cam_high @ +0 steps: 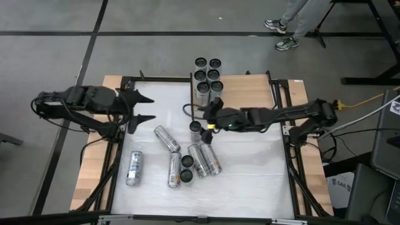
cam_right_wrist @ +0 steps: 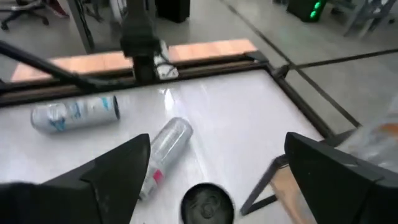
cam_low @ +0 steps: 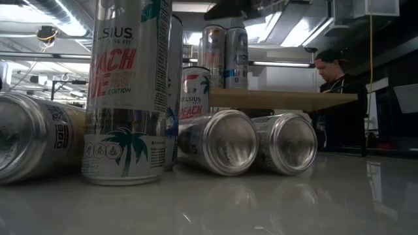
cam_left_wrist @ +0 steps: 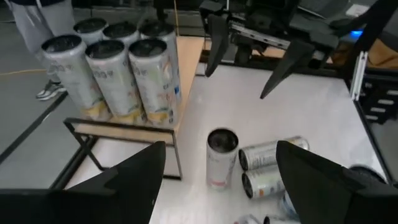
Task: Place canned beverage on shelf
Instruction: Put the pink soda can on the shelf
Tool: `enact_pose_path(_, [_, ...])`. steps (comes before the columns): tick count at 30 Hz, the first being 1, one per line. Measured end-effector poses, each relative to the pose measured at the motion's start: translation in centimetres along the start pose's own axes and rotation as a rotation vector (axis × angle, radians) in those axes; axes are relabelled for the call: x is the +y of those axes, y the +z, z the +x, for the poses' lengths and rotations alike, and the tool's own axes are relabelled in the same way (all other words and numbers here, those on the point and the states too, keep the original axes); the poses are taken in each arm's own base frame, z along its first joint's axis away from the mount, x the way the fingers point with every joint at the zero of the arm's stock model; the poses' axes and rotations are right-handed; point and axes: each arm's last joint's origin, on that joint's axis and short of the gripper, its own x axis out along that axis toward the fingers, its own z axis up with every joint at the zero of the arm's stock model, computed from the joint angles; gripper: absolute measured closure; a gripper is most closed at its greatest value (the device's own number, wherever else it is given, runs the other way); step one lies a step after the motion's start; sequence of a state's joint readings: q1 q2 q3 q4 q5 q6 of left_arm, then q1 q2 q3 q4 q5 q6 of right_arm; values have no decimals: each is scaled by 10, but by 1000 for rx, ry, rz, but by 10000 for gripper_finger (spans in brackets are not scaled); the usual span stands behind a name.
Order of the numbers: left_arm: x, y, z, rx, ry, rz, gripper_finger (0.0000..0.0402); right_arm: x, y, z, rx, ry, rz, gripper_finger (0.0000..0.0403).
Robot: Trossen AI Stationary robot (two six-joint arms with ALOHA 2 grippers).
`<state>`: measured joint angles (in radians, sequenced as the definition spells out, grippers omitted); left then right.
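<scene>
Several silver beverage cans (cam_high: 207, 75) stand upright on the left end of the shelf (cam_high: 250, 90), a pale wood board at the table's far side. One more can (cam_high: 195, 129) stands upright on the white table just in front of the shelf; it also shows in the wrist views (cam_left_wrist: 222, 155) (cam_right_wrist: 207, 202). My right gripper (cam_high: 206, 120) hangs open, raised, just right of this can and touches nothing. My left gripper (cam_high: 153, 107) is open and empty over the table's left part, pointing toward the cans. The gripper contacts are hidden in the low view.
Several cans lie on their sides on the table (cam_high: 167, 138) (cam_high: 134, 167) (cam_high: 205, 159), and two stand upright among them (cam_high: 187, 169). The shelf's black posts (cam_left_wrist: 177, 155) rise at its left end. A person (cam_low: 333, 85) stands beyond the table; feet (cam_high: 284, 28) show on the floor.
</scene>
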<state>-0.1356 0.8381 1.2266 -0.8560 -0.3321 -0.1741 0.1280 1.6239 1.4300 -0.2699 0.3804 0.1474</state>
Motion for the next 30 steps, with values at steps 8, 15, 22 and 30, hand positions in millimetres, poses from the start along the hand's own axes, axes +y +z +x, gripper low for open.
enact_pose_path(8, [6, -35, -1, 29, 3, -21, 106, 2, -27, 36, 125, -37, -38, 39])
enact_pose_path(15, [5, -57, 13, 16, 0, -27, 106, 6, -44, 54, 198, 0, -54, 39])
enact_pose_path(22, [2, -72, 29, 6, -5, -32, 106, 8, -53, 64, 233, -6, -66, 39])
enact_pose_path(30, [0, -77, 36, -3, -9, -36, 106, 4, -57, 65, 262, -56, -77, 39])
